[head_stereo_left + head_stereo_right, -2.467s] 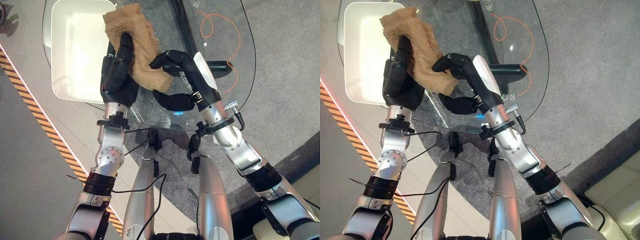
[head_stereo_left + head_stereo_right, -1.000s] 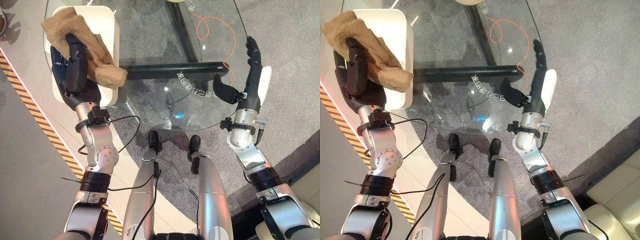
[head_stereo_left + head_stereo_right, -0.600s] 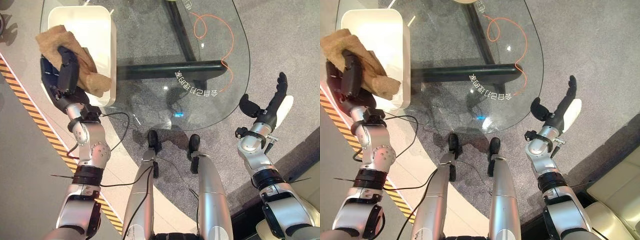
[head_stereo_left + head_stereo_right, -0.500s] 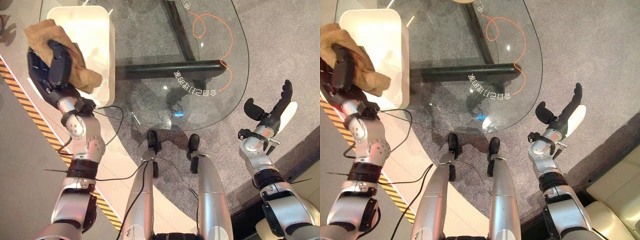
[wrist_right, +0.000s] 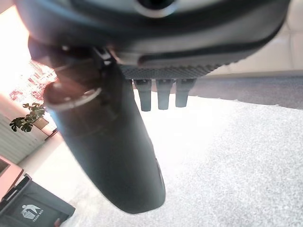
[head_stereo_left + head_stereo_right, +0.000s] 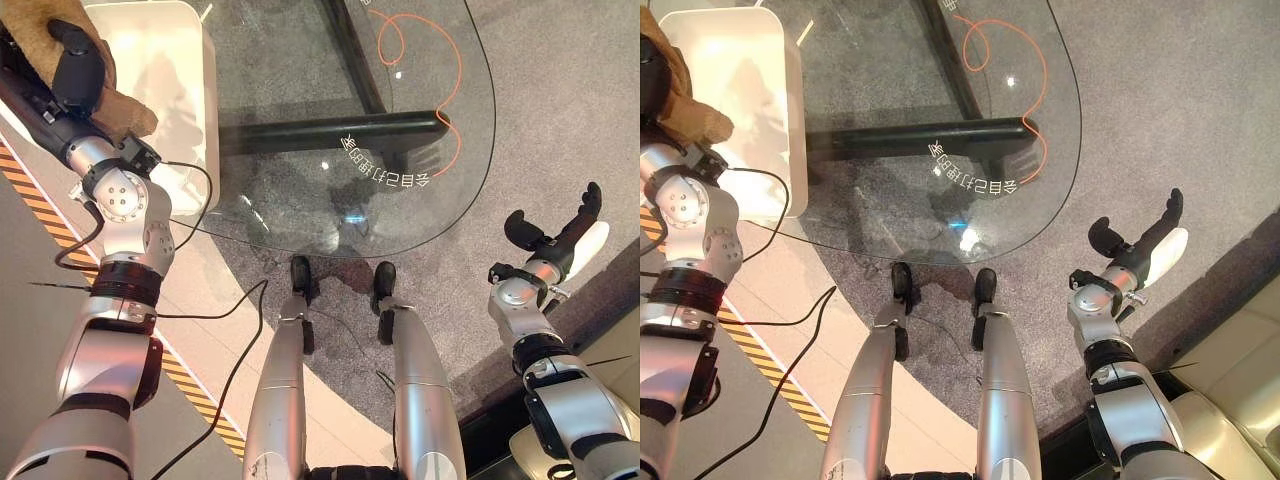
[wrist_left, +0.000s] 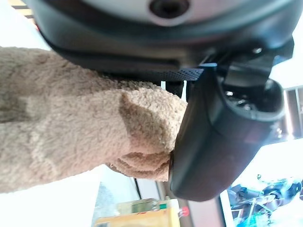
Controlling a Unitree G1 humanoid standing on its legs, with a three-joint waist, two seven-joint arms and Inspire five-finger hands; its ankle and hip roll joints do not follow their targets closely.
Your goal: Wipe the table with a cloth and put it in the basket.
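A tan fleecy cloth (image 6: 118, 108) is bunched in my left hand (image 6: 66, 78), which is raised at the top left beside the left rim of the white basket (image 6: 185, 90). The left wrist view shows the thumb (image 7: 222, 137) pressed against the cloth (image 7: 85, 127), so the hand is shut on it. Part of the cloth hangs over the basket's left edge. The basket stands on the left end of the round glass table (image 6: 330, 150). My right hand (image 6: 560, 240) is low at the right, off the table, above the grey carpet, with straight fingers (image 5: 163, 92) and nothing in it.
An orange cable (image 6: 430, 70) curls under the glass by the table's dark metal frame (image 6: 330, 130). A yellow and black striped floor line (image 6: 190, 390) runs along the left. A pale sofa corner (image 6: 1230, 430) sits at the lower right.
My left hand has carried the cloth further left, to the basket's left rim. My right hand has dropped lower and further from the table. The camera has shifted slightly.
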